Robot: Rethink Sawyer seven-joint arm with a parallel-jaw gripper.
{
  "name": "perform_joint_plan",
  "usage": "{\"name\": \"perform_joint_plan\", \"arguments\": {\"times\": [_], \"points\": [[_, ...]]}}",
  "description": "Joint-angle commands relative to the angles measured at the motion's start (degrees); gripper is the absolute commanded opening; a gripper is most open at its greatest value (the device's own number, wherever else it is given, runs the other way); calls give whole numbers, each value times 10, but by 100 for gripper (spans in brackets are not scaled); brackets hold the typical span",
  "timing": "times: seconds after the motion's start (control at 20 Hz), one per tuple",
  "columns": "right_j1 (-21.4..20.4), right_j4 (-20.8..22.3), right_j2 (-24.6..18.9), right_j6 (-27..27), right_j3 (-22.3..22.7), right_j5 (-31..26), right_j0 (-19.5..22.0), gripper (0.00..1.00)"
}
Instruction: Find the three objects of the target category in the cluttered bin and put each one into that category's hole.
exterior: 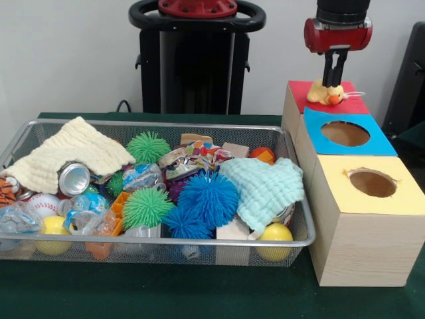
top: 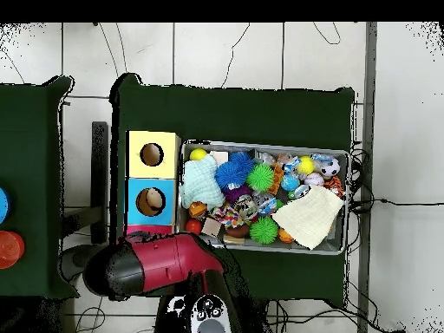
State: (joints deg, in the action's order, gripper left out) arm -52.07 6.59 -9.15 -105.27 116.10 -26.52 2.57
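A small yellow duck toy (exterior: 330, 95) with an orange beak lies on the red-topped box (exterior: 300, 92), over where its hole would be. My gripper (exterior: 335, 81) hangs straight above it. Its two dark fingers are nearly together and pinch the top of the duck. In the overhead view the red arm (top: 165, 264) covers the red box and the gripper. The wire bin (exterior: 166, 123) to the left is full of mixed toys, cloths, cans and balls.
The blue-topped box (exterior: 319, 126) and the yellow-topped box (exterior: 339, 193) stand in a row nearer the camera, each with an open round hole. In the bin lie spiky blue and green balls, a cream cloth (exterior: 73, 156), a mint cloth (exterior: 265, 186) and crushed cans.
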Motion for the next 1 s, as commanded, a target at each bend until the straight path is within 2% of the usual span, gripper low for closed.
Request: {"name": "perform_joint_plan", "arguments": {"times": [0.05,0.3,1.0], "points": [[33,31,-13,-30,-11,13,10,0],[1,26,-17,-24,18,2,15,0],[50,59,9,-60,19,76,-10,0]]}}
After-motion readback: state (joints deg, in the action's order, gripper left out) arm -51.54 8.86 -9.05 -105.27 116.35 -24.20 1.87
